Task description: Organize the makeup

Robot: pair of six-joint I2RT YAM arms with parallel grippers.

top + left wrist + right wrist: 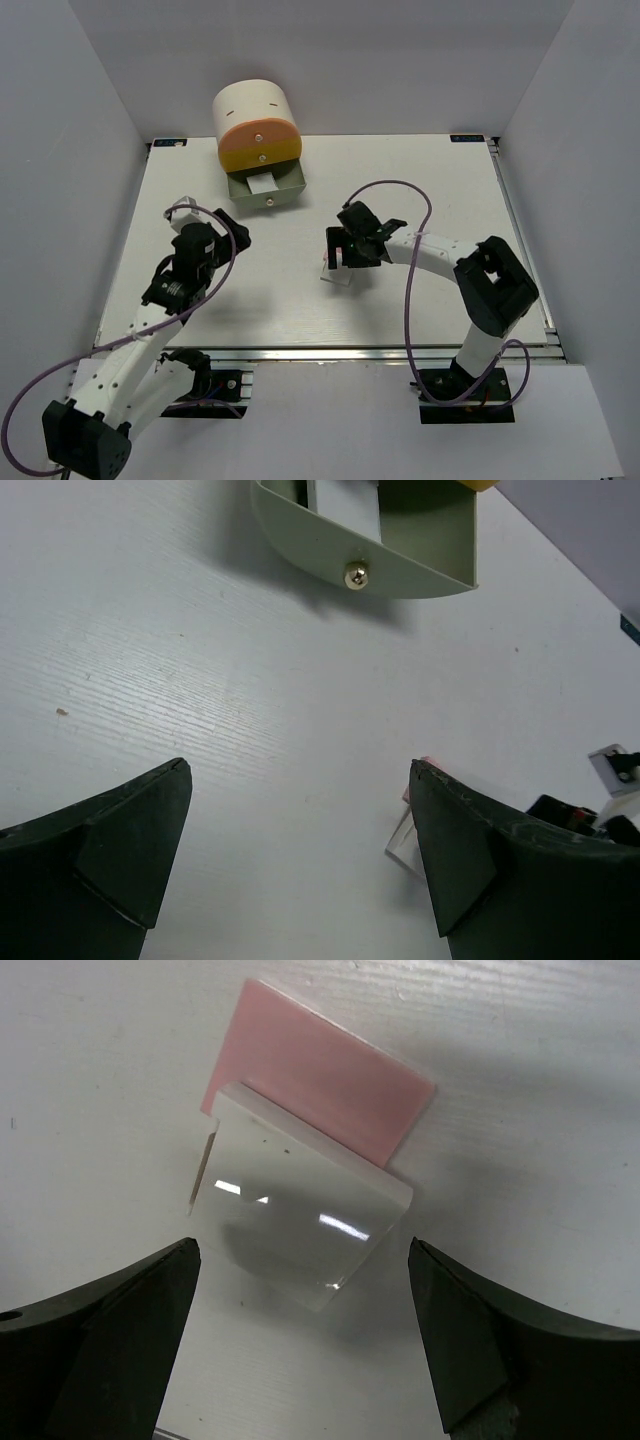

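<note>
The right claw point(302, 1250) stands wide, holding nothing. It hangs over a glossy white rounded-corner square piece point(300, 1220) of makeup, with one black finger on either side of it and clear of its edges. That white square lies partly on top of a thin, flat, matt pink square point(330, 1070), covering its near edge. Both rest on the pale wood-grain worktop point(100, 1060), near the middle in the overhead view.

The white piece looks light and stiff, and its shiny face probably makes it slippery. It has some thickness, so its two opposite side edges seem the best place to pinch it. Taking it first would free the pink one. The pink square looks very thin and lies flush on the worktop, so it will likely be hard to get under and may slide instead of lifting.

Further out, the left claw point(300, 770) is also spread wide and empty above bare worktop, well apart from the squares. Beyond it, a sage-green drawer point(420, 570) with a small brass knob point(355, 575) stands pulled open. It belongs to the big cream cylinder point(250, 105) at the far edge, and a white flat piece point(262, 183) already lies inside.

Nothing stands between the squares and that drawer. The drawer's front wall has to be cleared from above.
</note>
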